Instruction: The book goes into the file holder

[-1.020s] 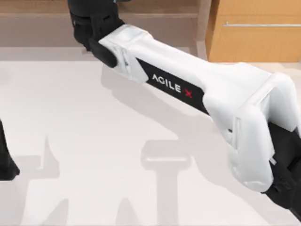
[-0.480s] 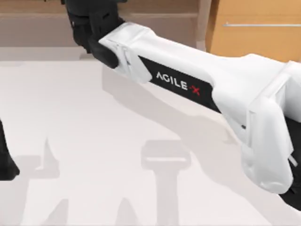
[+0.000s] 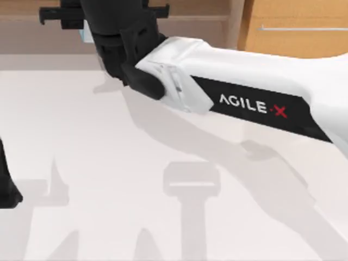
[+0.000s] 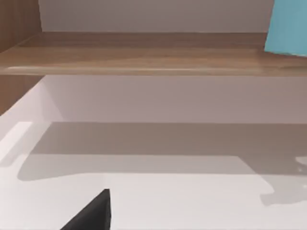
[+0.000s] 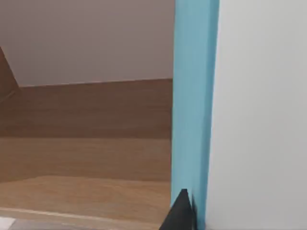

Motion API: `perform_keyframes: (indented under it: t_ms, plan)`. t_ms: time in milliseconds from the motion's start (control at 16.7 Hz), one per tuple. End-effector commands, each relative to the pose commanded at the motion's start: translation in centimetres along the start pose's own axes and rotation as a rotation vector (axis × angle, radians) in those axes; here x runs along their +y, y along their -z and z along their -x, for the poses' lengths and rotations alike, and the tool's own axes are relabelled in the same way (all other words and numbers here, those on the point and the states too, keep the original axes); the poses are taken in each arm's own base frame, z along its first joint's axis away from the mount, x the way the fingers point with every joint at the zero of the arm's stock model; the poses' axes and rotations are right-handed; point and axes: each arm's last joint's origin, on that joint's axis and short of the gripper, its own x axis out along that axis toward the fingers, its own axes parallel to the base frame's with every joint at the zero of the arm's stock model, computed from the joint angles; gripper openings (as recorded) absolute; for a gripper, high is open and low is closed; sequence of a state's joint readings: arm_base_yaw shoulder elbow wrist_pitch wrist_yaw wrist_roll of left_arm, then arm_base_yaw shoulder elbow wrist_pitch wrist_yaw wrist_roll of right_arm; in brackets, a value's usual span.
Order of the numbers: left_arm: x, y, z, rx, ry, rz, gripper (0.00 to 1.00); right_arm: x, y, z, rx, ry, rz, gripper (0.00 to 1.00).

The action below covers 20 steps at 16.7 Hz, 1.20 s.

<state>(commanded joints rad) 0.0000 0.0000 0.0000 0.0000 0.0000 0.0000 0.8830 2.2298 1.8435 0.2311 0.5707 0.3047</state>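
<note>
Seemingly the task sits in its carrying stage. My right arm reaches from the right across the white surface (image 3: 109, 163) to its far left part, and the right tool (image 3: 103, 13) hangs at the far edge, over the wooden ledge (image 3: 190, 24) behind the surface. Thin black bars stick out to either side of the wrist there. A sliver of the book (image 3: 82, 33) peeks out just beside the black wrist: pale with a light-blue tint. I judge the tool is clenched on the book, since the right wrist view has it pressed close in front of the lens, with a dark fingertip (image 5: 181, 211) touching its blue band.

What remains, as far as I can judge, is the whole placement: finding the file holder, lining the book up with it, lowering it in and letting go.

As for the book (image 5: 249, 115) itself, it reads as a flat white face with a light-blue band along one edge, standing straight in the wrist view. From the left wrist view a blue corner (image 4: 287, 26) of it hangs above the ledge.

My left arm is parked at the left edge of the surface, its tool (image 3: 6, 187) a dark shape whose fingers I cannot tell.
</note>
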Motion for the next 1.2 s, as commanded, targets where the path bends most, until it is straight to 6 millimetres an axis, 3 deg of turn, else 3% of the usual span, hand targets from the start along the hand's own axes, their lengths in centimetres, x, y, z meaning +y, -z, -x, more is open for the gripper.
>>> perform_keyframes:
  t_ms: [180,420,840,1200]
  plan:
    - [0.0,0.0,0.0,0.0,0.0,0.0,1.0,-2.2,0.7,3.0,0.099,-0.072,-0.087,0.0]
    - [0.0,0.0,0.0,0.0,0.0,0.0,1.0,-7.6,2.7,6.6,0.26,-0.1,-0.226,0.0]
    - [0.0,0.0,0.0,0.0,0.0,0.0,1.0,-21.0,5.7,11.8,0.451,0.03,-0.595,0.0]
    - [0.0,0.0,0.0,0.0,0.0,0.0,1.0,-33.2,4.8,14.5,0.319,0.206,-0.997,0.0]
